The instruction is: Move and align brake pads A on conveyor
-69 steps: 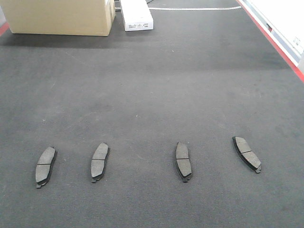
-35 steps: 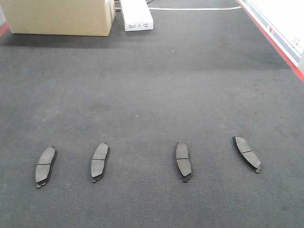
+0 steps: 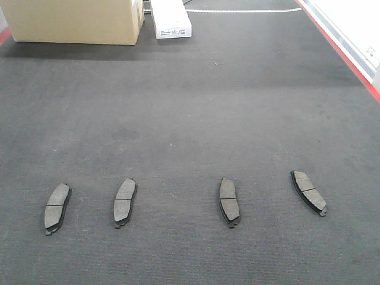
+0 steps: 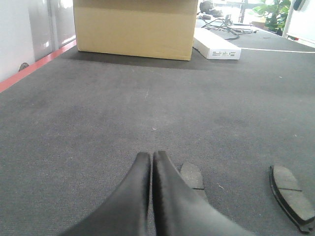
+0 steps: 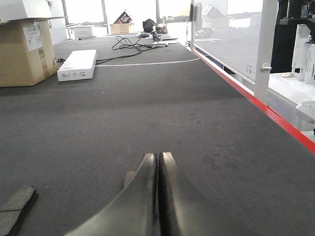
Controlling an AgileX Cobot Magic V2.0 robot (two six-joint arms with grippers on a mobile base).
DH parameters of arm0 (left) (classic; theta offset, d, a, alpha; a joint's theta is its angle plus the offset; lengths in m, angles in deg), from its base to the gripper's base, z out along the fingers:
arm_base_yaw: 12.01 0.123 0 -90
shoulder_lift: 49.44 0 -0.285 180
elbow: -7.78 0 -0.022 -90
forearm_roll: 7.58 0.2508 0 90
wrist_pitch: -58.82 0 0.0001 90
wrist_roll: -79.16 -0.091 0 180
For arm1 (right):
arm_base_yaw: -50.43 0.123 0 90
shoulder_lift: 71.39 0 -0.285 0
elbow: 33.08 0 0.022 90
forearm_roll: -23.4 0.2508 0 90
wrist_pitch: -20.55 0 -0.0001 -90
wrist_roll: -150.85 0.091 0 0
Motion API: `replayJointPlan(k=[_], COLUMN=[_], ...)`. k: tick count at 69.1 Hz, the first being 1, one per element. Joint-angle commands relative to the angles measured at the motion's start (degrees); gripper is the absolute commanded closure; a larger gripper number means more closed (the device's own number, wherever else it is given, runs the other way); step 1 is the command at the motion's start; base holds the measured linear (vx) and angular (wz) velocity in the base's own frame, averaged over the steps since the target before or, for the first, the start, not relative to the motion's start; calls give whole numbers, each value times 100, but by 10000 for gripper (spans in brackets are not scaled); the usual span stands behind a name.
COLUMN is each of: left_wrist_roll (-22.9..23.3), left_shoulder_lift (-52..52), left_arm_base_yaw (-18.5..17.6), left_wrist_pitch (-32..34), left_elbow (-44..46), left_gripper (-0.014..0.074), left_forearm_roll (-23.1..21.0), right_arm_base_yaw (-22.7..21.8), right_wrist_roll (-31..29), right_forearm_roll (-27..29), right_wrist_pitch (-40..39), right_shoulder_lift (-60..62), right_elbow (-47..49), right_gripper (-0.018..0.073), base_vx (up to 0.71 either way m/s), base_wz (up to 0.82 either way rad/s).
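Front view looks steeply down on the conveyor (image 3: 190,107) from above. Both wrist views sit low, looking along it. All share the cardboard box (image 3: 74,21).

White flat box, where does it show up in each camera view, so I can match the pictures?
Front view: the white flat box lies at the top edge, left of centre, just right of the cardboard box.
Left wrist view: upper right, beside the carton's right corner.
Right wrist view: upper left, right of the carton.
Shared landmark: the cardboard box next to it.
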Motion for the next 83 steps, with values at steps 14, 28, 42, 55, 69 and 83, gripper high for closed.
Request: replayJointPlan(k=[14, 28, 42, 55, 69, 83], left_wrist_roll=[-3, -3, -3, -3, -3, -3], left_shoulder_lift=[-87, -87, -87, -87, -87, -87], left_arm_base_yaw=[-31, -31, -31, -31, -31, -31], left_wrist_pitch=[408, 408, 408, 408, 408, 408], left_elbow=[-136, -136, -136, -136, -136, -136], left_gripper=[603, 603, 603, 603, 603, 603], left_forearm_roll=[-12, -12, -12, -12, -12, -12], right_arm_base_yaw=[-41, -41, -41, -41, -41, -41], right_wrist_roll=[9, 9, 9, 9, 9, 9], right_forearm_roll=[-4, -4, -4, -4, -4, -4], right_wrist_pitch=[-473, -473, -473, -473, -473, -473], right_shoulder_lift=[86, 86, 86, 86, 86, 86], right_elbow=[-23, -23, -23, -23, -23, -23], right_gripper=[569, 569, 569, 569, 569, 569], base_vx=[0, 0, 0, 0, 0, 0], base_wz=[0, 0, 0, 0, 0, 0])
